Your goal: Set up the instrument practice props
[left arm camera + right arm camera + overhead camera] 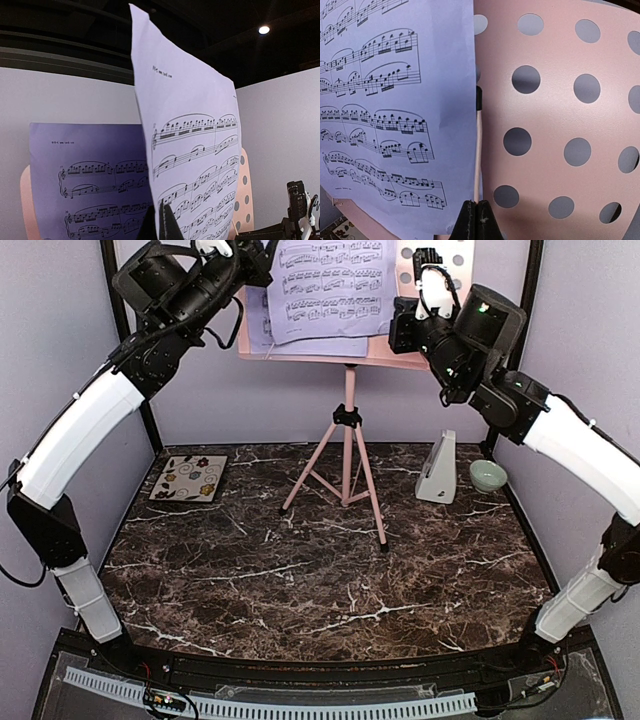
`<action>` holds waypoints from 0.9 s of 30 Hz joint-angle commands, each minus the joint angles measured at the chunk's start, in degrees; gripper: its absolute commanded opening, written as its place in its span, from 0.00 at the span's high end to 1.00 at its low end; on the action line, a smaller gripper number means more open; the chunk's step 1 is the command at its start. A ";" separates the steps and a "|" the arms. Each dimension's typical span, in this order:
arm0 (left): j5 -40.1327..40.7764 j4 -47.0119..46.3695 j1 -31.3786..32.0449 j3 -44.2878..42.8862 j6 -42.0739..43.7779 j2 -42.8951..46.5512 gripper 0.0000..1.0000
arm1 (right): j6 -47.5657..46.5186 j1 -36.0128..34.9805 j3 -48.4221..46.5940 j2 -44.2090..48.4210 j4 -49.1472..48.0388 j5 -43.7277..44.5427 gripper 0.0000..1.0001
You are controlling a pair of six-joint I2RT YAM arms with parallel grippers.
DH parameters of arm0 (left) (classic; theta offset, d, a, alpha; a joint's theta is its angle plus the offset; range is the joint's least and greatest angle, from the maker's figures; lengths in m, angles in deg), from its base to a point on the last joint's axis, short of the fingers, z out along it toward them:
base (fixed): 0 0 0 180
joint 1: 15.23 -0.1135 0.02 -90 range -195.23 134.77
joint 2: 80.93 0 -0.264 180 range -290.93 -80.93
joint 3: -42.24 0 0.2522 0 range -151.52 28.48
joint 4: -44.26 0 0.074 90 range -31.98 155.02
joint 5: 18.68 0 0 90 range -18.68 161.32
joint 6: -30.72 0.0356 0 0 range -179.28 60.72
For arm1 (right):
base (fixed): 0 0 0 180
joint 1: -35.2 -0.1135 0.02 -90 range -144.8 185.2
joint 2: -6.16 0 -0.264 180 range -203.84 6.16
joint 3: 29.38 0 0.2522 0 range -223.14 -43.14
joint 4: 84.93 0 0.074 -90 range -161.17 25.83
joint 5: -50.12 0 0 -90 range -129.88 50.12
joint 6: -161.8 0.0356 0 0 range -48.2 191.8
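The pink perforated music stand (349, 440) stands on its tripod legs at mid-table, its desk (550, 115) high at the back. One lavender sheet-music page (256, 330) leans on the desk's left part. My left gripper (262, 255) (161, 222) is shut on the edge of the second page (190, 150) (330, 285), held upright in front of the desk. The right gripper (395, 328) (479, 212) is shut on the stand's thin pink page-holder rod (478, 145), beside that page's edge. The white pyramid metronome (437, 468) stands on the table at the right.
A floral square tile (189, 478) lies at the table's back left. A small pale green bowl (487, 476) sits right of the metronome. The tripod legs spread over the middle of the marble tabletop (300, 580). Lavender walls close in both sides and the back.
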 commanded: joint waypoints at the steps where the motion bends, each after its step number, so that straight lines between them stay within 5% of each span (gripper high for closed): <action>1: 8.66 -7.19 1.78 1.19 5.04 3.52 1.00 | -0.71 0.24 0.78 1.91 -3.58 1.04 1.00; 27: -3.00 -4.99 5.72 -14.63 8.53 -12.35 1.00 | -3.82 0.42 4.16 3.00 -6.17 -5.71 1.00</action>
